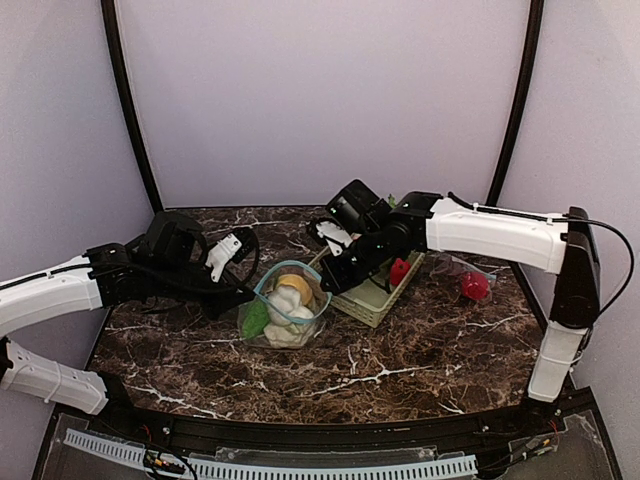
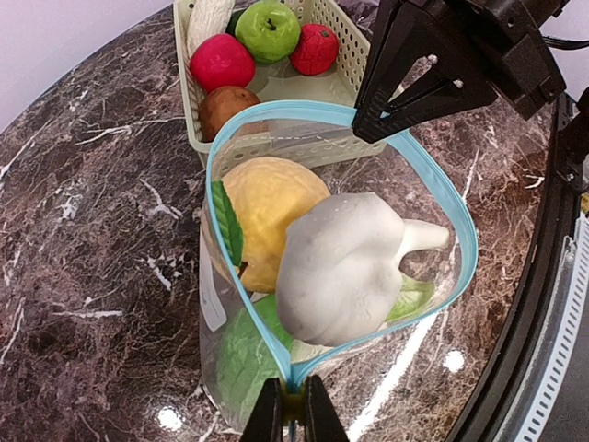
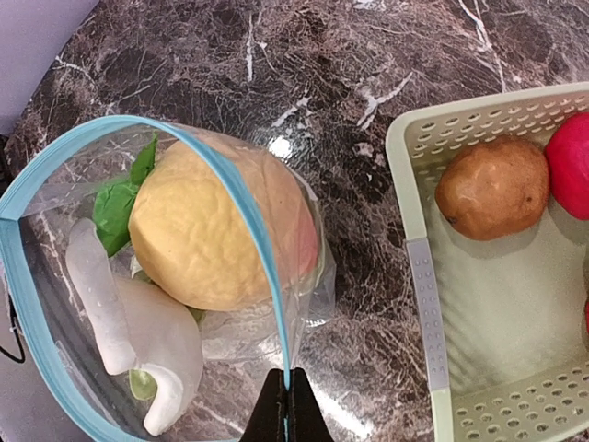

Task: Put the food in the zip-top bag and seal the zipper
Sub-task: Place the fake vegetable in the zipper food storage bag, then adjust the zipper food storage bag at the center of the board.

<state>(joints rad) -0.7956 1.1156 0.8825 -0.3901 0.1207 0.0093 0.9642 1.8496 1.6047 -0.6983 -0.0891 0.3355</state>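
High rear overview; close wrist views from opposite sides, bag [image 2: 276, 108] and basket [image 2: 342, 44] common.

The counter [image 1: 400, 370] is showing dark brown marble with white veins. The bag [image 2: 210, 184] is showing clear with a light blue rim. Inside it, a yellow fruit [image 2: 267, 216] is carrying a green leaf [image 2: 226, 221] beside a white garlic bulb [image 2: 345, 267]. At the top of the left wrist view, the pale green lattice basket [image 2: 345, 55] is holding a green apple [image 2: 268, 29], a pinkish-red fruit [image 2: 222, 62], a red berry [image 2: 314, 48] and a brown potato [image 2: 227, 106]. The arms [image 1: 495, 235] are showing white and black.
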